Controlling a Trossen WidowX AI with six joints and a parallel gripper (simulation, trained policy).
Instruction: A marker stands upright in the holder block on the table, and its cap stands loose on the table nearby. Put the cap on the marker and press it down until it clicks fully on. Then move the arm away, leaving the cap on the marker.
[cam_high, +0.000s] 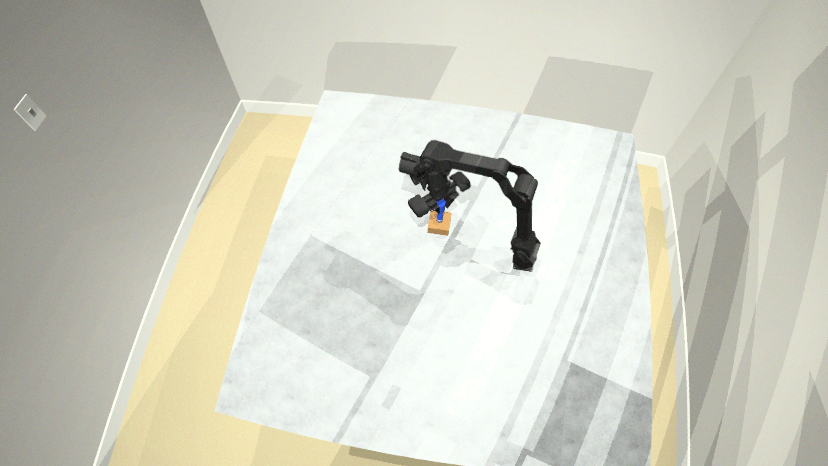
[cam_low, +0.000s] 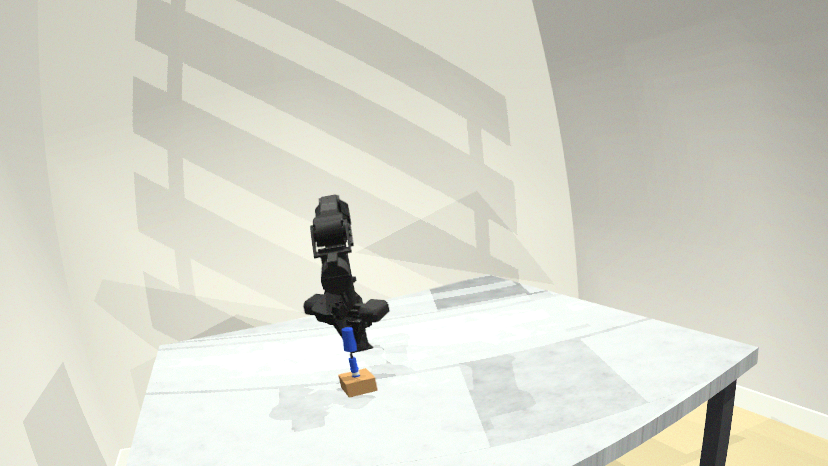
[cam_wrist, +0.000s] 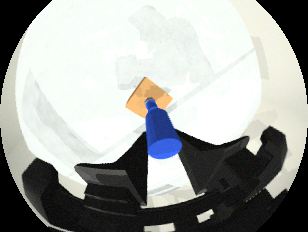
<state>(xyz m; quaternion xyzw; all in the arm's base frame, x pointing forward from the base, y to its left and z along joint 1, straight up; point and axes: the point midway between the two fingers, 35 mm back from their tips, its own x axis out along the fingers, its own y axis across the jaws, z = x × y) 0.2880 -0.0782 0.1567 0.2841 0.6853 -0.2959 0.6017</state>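
The blue cap (cam_high: 441, 204) (cam_low: 348, 340) (cam_wrist: 163, 131) is held between the fingertips of my gripper (cam_high: 441, 201) (cam_low: 349, 333) (cam_wrist: 159, 133), which is shut on it. The blue marker (cam_high: 440, 215) (cam_low: 353, 365) stands upright in the orange holder block (cam_high: 438, 231) (cam_low: 358, 386) (cam_wrist: 136, 103). The cap is directly above the marker or very nearly so. In the exterior view the marker's dark tip shows just under the cap's lower end, with the marker body below. In the wrist view the cap hides most of the marker, so exact alignment cannot be told.
The arm's base (cam_high: 524, 254) stands on the pale marbled table (cam_high: 324, 191) (cam_low: 417, 422), to the right of the block in the top view. The arm reaches over from there. Shadows fall across the table and walls.
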